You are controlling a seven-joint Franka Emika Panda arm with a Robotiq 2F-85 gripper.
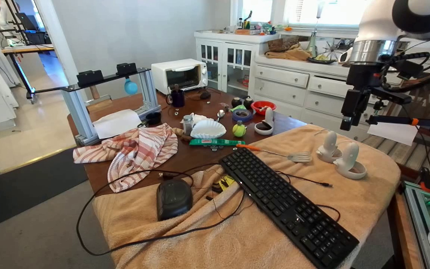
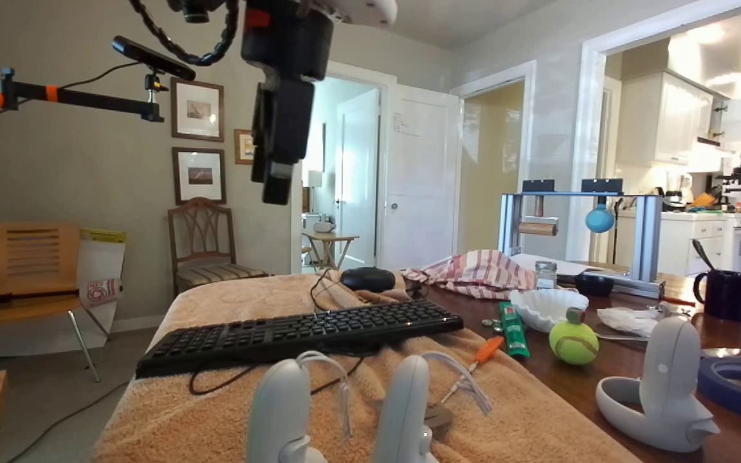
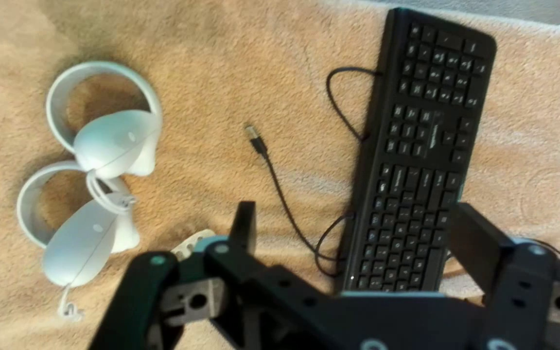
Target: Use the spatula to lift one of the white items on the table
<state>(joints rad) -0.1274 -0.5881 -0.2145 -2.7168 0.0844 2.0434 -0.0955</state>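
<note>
Aloft, the claw gapes wide, mostly bare towel lying between white controllers and the keyboard's edge.

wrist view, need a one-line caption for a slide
Open gripper above a towel with a keyboard, two controllers and a partly hidden spatula.

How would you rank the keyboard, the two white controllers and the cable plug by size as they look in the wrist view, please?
Largest to smallest:
1. keyboard, clearly largest
2. upper white controller and lower white controller: they look alike, so I leave these two unranked
3. cable plug, clearly smallest
</note>
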